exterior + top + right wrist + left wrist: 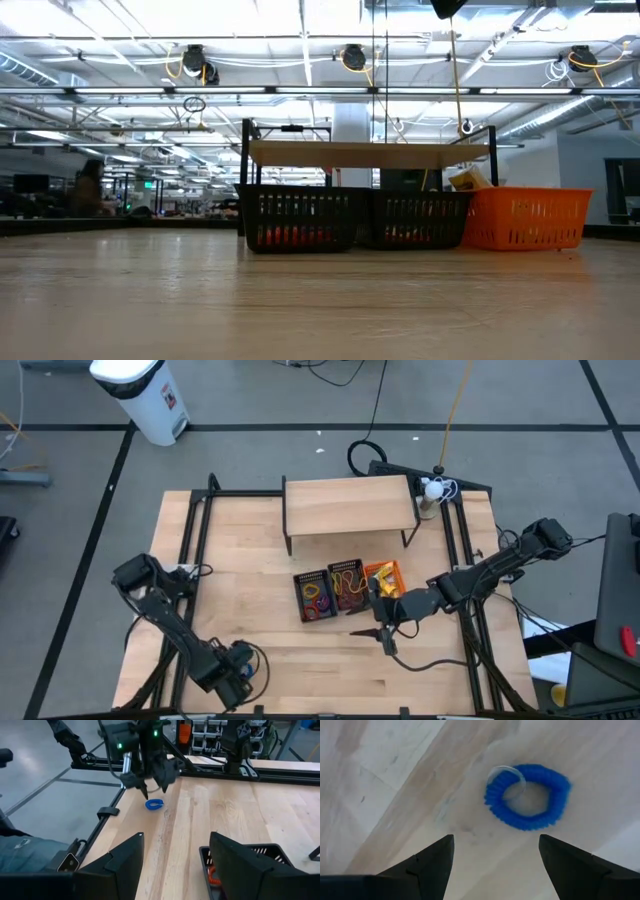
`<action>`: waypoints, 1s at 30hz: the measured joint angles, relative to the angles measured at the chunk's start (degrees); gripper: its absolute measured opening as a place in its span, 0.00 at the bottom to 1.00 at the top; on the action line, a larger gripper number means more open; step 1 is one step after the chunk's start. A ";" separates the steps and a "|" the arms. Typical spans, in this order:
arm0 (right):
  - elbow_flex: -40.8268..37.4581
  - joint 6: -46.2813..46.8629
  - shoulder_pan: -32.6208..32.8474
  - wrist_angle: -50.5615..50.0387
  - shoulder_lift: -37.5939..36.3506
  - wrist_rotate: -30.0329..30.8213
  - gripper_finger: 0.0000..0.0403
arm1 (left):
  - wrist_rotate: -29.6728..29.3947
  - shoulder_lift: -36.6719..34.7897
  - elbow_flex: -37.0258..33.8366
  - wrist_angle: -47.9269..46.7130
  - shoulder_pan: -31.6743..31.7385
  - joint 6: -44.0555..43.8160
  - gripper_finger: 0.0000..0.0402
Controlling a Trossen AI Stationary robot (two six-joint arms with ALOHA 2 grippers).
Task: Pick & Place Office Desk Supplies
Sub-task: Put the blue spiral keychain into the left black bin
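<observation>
Blue coiled ring point(527, 796) flat on wood table point(395, 795), below wide-spread left end effector point(495, 865).

We see even, bright light from ceiling strips point(300, 40) that glare white in the low view, where the near table point(300, 300) blurs. From above, shadows on the table are soft and faint. In the left wrist view the blue ring point(527, 796) and wood look smeared and soft.
</observation>
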 joint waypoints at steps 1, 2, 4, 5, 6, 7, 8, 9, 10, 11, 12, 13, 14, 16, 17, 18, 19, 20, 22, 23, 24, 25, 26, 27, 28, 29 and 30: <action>0.00 -0.12 0.00 0.14 0.00 0.02 0.53 | 0.12 0.69 -0.04 0.11 0.03 0.05 0.73; 0.00 -0.26 0.00 0.22 0.00 0.01 0.53 | 0.10 1.19 -0.04 0.35 0.07 0.14 0.73; 0.00 -0.52 0.00 0.19 -0.01 0.00 0.53 | -0.57 1.93 -0.04 0.88 0.17 0.55 0.73; 0.00 -0.59 -0.01 0.18 0.00 0.01 0.53 | -0.97 2.04 -0.04 1.05 0.34 0.55 0.73; 0.00 -0.63 -0.02 0.21 0.00 0.02 0.54 | -1.08 2.04 -0.04 1.05 0.61 0.55 0.73; 0.00 -0.65 -0.02 0.27 0.00 0.02 0.54 | -1.58 2.02 -0.04 0.93 0.89 0.55 0.73; 0.00 -0.65 -0.02 0.38 0.00 0.02 0.54 | -1.86 2.01 -0.04 0.93 1.29 0.57 0.73; 0.00 -0.64 -0.02 0.59 -0.01 0.01 0.54 | -1.80 2.01 -0.04 1.11 1.70 0.72 0.73; 0.00 -0.65 -0.02 0.70 0.00 0.02 0.54 | -1.48 2.01 -0.04 1.44 2.02 1.25 0.73; 0.00 -0.65 -0.02 0.79 0.00 -0.01 0.53 | -0.54 1.99 -0.03 2.00 2.33 1.80 0.73; 0.00 -0.65 -0.02 0.87 0.00 0.00 0.53 | 0.61 1.99 -0.01 2.50 2.55 2.22 0.73; 0.00 -0.65 -0.02 0.84 0.00 -0.01 0.53 | 1.56 1.99 0.00 2.74 2.79 2.71 0.73; 0.00 -0.65 -0.02 0.79 0.00 -0.01 0.53 | 2.33 1.99 0.00 2.74 2.93 2.98 0.73; 0.00 -0.65 -0.02 0.81 0.00 -0.01 0.53 | 3.07 1.99 0.00 3.31 3.20 4.00 0.73; 0.00 -0.65 -0.02 0.81 0.00 -0.01 0.53 | 3.11 1.99 0.00 3.85 3.36 4.67 0.73; 0.00 -0.65 -0.02 0.81 0.00 -0.01 0.53 | 2.73 1.99 0.00 4.67 3.51 5.27 0.73; 0.00 -0.65 -0.02 0.80 0.00 -0.01 0.53 | 2.01 1.99 0.00 5.41 3.73 5.82 0.73; 0.00 -0.65 -0.02 0.79 0.00 -0.02 0.53 | 1.23 1.99 0.00 5.89 3.94 6.21 0.73; 0.00 -0.65 -0.02 0.81 0.00 -0.01 0.53 | 0.49 1.99 0.00 5.99 4.29 6.95 0.73; 0.00 -0.65 -0.02 0.79 0.00 -0.01 0.53 | 0.45 1.95 0.00 5.83 4.47 7.28 0.73; 0.00 -0.65 -0.02 0.81 0.00 -0.01 0.53 | 0.47 1.95 0.00 5.83 4.69 7.79 0.73; 0.01 -0.65 -0.02 0.79 0.00 -0.01 0.53 | 0.45 1.95 0.00 5.81 4.86 8.13 0.73; 0.00 -0.65 -0.02 0.81 -0.01 -0.02 0.53 | 0.51 1.95 0.00 5.75 5.02 8.29 0.73; 0.00 -0.65 -0.02 0.81 -0.01 -0.03 0.53 | 0.72 1.95 0.00 5.76 5.15 8.57 0.73; 0.02 -0.65 -0.02 0.79 0.00 -0.03 0.53 | 1.15 1.95 0.00 5.74 5.35 8.70 0.73; 0.02 -0.65 -0.02 0.79 0.00 -0.03 0.53 | 1.95 1.95 0.00 5.72 5.42 8.74 0.73; 0.02 -0.65 -0.02 0.79 0.00 -0.03 0.53 | 2.97 1.95 0.00 5.71 5.56 8.75 0.73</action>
